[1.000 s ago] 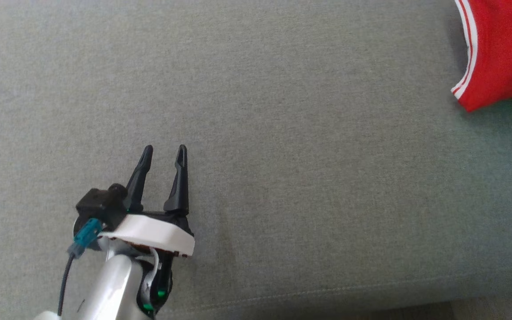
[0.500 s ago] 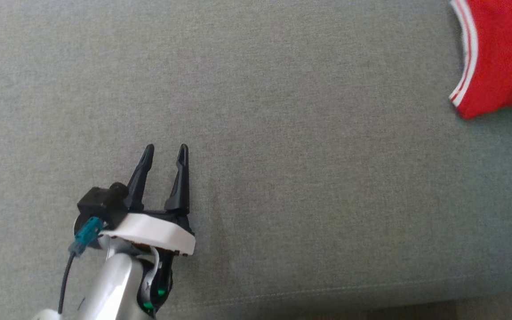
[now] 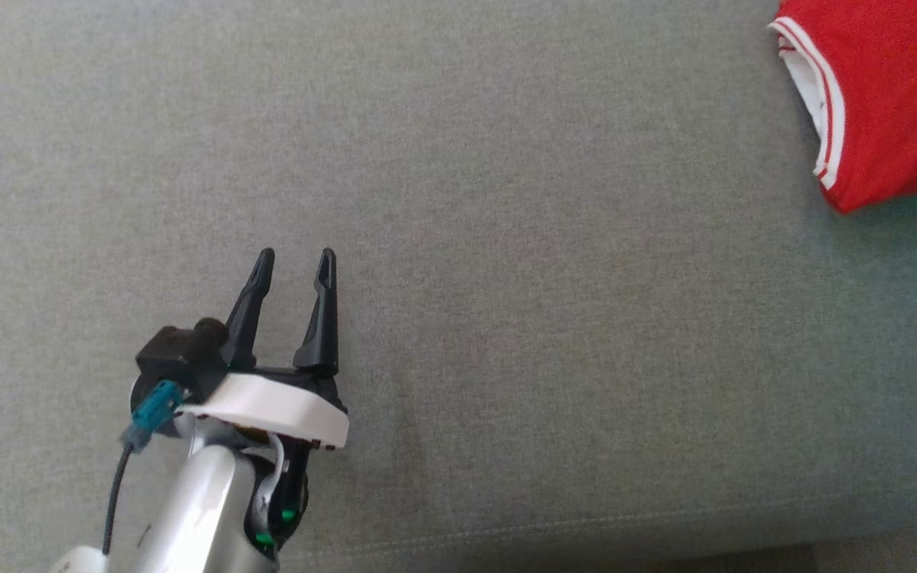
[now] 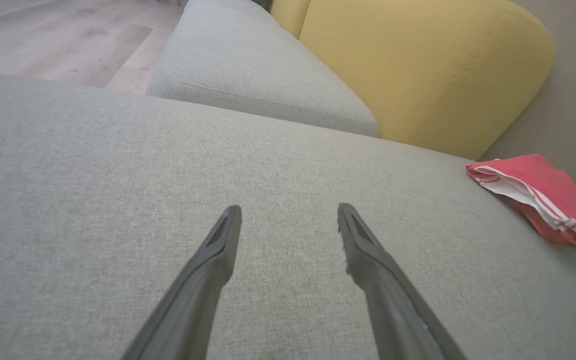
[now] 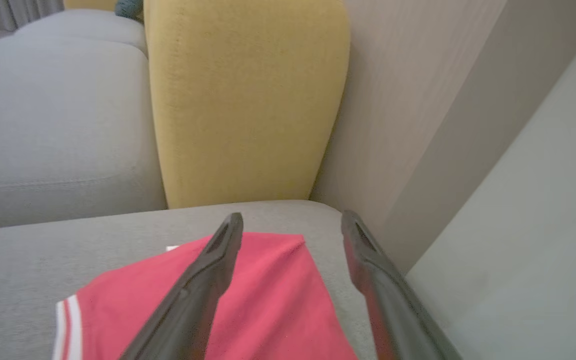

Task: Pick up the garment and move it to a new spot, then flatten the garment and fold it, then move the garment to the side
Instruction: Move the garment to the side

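Observation:
The garment (image 3: pixel 888 95) is red with white stripes along its hem and lies folded at the far right of the grey cushion (image 3: pixel 506 239). The left wrist view has the garment (image 4: pixel 543 197) far off to the right, and in the right wrist view the garment (image 5: pixel 278 310) lies just under the fingers. My left gripper (image 3: pixel 293 267) hovers open over bare cushion at the lower left, well away from the cloth. My right gripper (image 5: pixel 292 222) stands open above the garment, with nothing between its fingers.
A yellow cushion (image 5: pixel 243 100) stands upright behind the garment, next to a pale wall (image 5: pixel 418 100). Another grey seat (image 4: pixel 253 75) and wooden floor (image 4: pixel 43 40) lie further off. The cushion's front seam (image 3: pixel 586 521) runs along the bottom of the head view.
The garment's edge has dropped and now lies flat, showing its white inner hem. The head view has shifted a little. My left gripper has stayed where it was.

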